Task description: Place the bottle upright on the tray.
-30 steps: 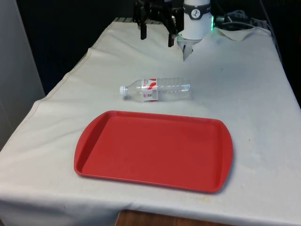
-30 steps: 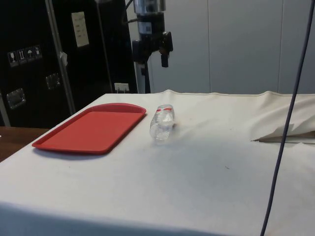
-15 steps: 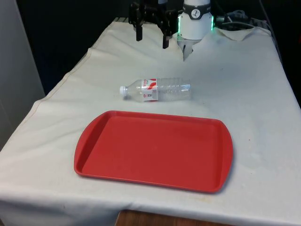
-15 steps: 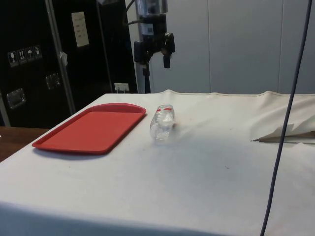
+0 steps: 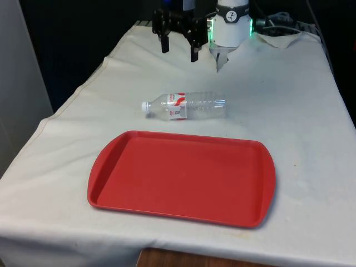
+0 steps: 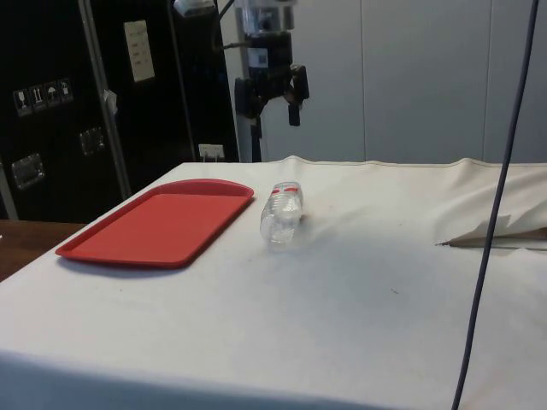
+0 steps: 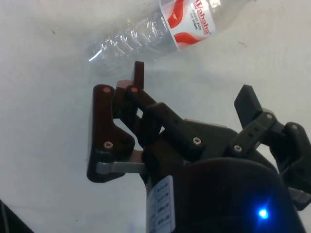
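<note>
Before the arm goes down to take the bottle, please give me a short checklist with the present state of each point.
1. Fingers open, nothing between them: ok.
2. Bottle lying on its side on the cloth, free to grasp: ok.
3. Gripper high above the table, clear of the bottle: ok.
4. Tray bare, room for the bottle: ok.
5. Bottle cap closed: ok.
6. Gripper centred over the bottle: not ok, it hangs beyond it.

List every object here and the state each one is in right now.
Clear plastic bottle with white cap and red label: lying on its side on the cloth, cap on, between the tray and the robot.
Red plastic tray: flat on the table, nothing on it.
Black two-finger gripper: open, holding nothing, up in the air beyond the bottle.
White cloth: spread over the table.
</note>
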`<state>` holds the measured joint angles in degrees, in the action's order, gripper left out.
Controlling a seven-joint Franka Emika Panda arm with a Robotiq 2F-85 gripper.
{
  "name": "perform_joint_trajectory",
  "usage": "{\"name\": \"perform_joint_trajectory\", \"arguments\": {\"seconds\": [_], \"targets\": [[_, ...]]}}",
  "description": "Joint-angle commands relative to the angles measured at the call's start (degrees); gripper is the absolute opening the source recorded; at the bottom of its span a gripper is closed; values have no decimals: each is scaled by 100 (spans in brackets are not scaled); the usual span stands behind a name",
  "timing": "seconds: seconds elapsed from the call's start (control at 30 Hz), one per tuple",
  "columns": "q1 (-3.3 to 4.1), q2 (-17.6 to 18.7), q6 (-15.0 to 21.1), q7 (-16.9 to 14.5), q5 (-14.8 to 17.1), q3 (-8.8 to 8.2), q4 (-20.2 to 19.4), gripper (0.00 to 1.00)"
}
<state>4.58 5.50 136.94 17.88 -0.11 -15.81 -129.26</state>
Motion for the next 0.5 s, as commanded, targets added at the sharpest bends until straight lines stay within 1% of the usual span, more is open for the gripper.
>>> {"name": "perform_joint_trajectory", "arguments": {"seconds": [0.0, 0.07, 0.1, 0.13, 0.2, 0.4, 0.43, 0.47], "targets": [[-11, 29, 46, -6, 97, 0, 0, 100], [-17, 57, 46, 0, 143, -11, 0, 100], [-6, 40, 0, 6, 74, -23, 6, 100], [-17, 86, 46, 6, 201, -29, 0, 100], [-17, 97, 46, 11, 218, -34, 0, 100], [-11, 183, 57, 74, 401, -57, 0, 100], [-6, 178, 11, 74, 344, -63, 6, 100], [-11, 195, 57, 92, 418, -57, 0, 100]]}}
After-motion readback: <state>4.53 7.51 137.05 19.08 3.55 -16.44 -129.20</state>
